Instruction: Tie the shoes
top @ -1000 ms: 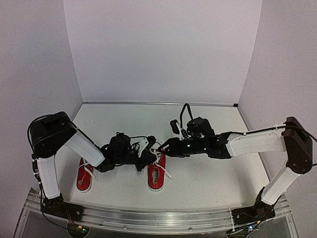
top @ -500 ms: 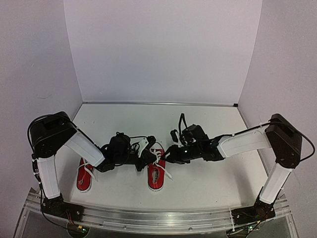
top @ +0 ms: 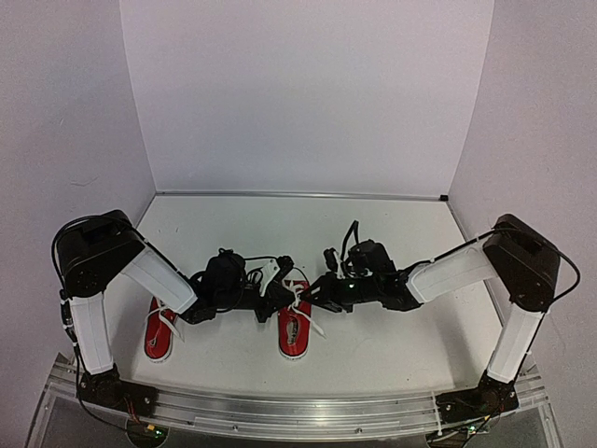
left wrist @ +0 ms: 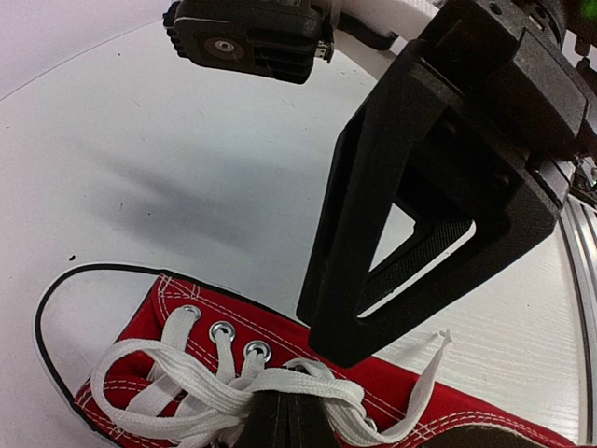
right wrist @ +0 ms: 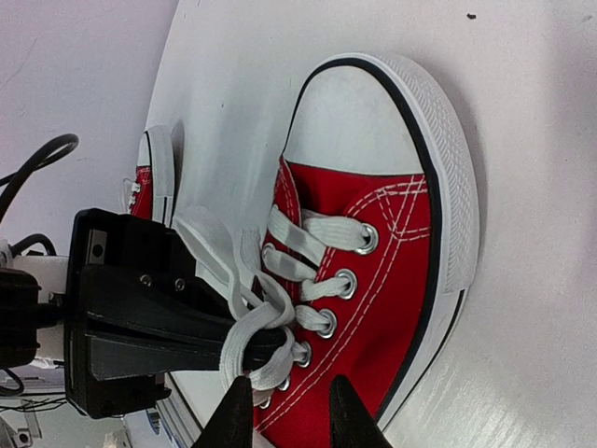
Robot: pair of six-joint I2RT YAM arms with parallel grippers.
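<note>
across the bottom of the top view a metal rail carries both arm bases, and beyond it a plain white table runs to pale walls at the back and on both sides.

the shoes sit near the front edge, toes pointing away from the rail. one red shoe lies to the left, its front half hidden under the left arm. the other shoe lies near the middle, where both grippers crowd over its front. from above they cover its upper eyelets.

the left gripper has its fingers pressed together on a bunch of white lace above the eyelets. the right gripper points at the same spot from the other side, its fingers a little apart. a lace loop ends just at the gap, and whether they touch it cannot be told.

both wrist views cut off the middle shoe's heel. in the left wrist view its white toe cap melts into the table, and only a thin dark line marks its edge.
</note>
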